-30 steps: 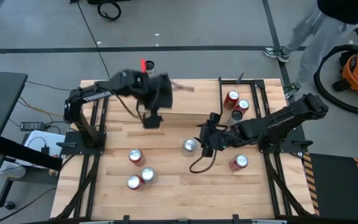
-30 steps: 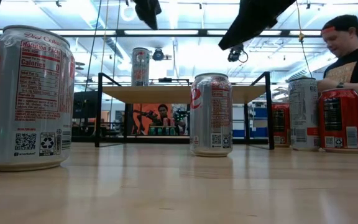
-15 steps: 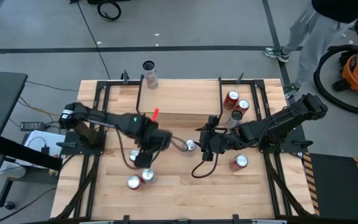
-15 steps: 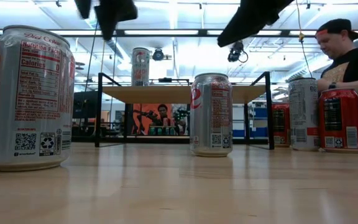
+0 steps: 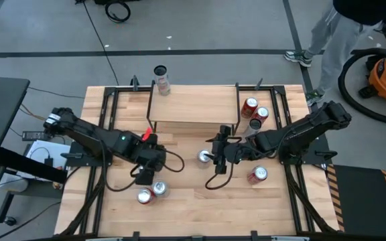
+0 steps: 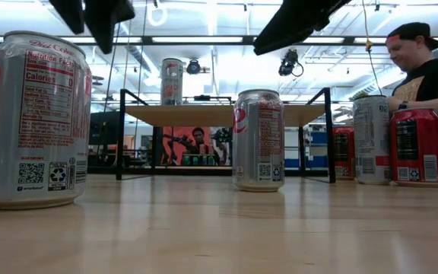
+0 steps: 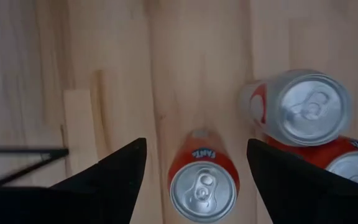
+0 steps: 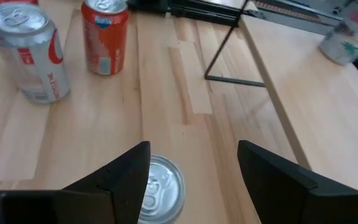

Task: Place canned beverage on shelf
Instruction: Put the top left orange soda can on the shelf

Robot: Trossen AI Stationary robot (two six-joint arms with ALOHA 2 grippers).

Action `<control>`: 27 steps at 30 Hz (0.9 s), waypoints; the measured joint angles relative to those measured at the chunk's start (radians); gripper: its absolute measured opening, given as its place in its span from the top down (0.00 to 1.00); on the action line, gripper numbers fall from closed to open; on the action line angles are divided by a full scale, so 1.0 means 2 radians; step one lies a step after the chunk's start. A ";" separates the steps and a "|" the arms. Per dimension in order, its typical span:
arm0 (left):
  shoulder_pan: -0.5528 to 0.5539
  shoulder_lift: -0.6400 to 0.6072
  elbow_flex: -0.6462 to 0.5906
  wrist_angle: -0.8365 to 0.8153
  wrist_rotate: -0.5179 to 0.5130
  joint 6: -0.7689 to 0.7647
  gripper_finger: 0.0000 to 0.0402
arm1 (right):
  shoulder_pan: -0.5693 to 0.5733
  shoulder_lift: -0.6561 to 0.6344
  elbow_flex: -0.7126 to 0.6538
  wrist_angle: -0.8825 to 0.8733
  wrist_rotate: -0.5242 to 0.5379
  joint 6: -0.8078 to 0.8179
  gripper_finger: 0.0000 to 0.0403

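The shelf [image 5: 193, 107] stands at the middle back of the table on thin black legs, and one can [image 5: 161, 84] stands upright on its far left corner. My left gripper [image 7: 196, 143] is open, pointing down above an upright orange can [image 7: 204, 186] at the near left, its fingers above the can's top without touching it. My right gripper [image 8: 193, 146] is open just right of an upright silver can [image 8: 157, 193], which also shows in the high view [image 5: 204, 156] at the table's middle. The can's top shows between the fingers, apart from them.
A silver can [image 7: 303, 109] and a red can [image 7: 353, 162] stand close beside the orange one. Several more cans stand at the right: some by the shelf's right end [image 5: 253, 112] and one nearer [image 5: 257, 175]. A person [image 6: 424, 61] is beyond the table's far right.
My left gripper has swung from in front of the shelf toward the table's near left and come down over the orange can. My right gripper has edged a little toward the left, closer to the silver can. No can has moved.
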 joint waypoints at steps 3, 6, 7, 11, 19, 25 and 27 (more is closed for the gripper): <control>-0.001 -0.001 -0.006 -0.013 0.012 -0.013 0.28 | -0.007 0.009 0.000 0.013 -0.018 -0.007 0.37; -0.004 0.004 -0.011 -0.041 0.014 -0.014 0.28 | -0.012 0.009 0.000 0.021 -0.024 -0.014 0.37; -0.004 0.005 -0.016 -0.044 0.014 -0.014 0.28 | -0.014 0.009 0.000 0.022 -0.025 -0.014 0.37; -0.002 0.005 -0.030 -0.043 0.013 -0.019 0.22 | -0.014 0.009 0.000 0.031 -0.028 -0.026 0.37; 0.001 0.007 -0.038 -0.035 0.019 -0.021 0.10 | -0.020 0.009 0.000 0.034 -0.031 -0.041 0.37; 0.000 0.007 -0.038 -0.033 0.016 -0.012 0.09 | -0.028 0.009 0.000 0.042 -0.046 -0.043 0.37; 0.000 0.007 -0.038 -0.021 0.014 -0.009 0.09 | -0.028 0.009 0.000 0.045 -0.048 -0.044 0.37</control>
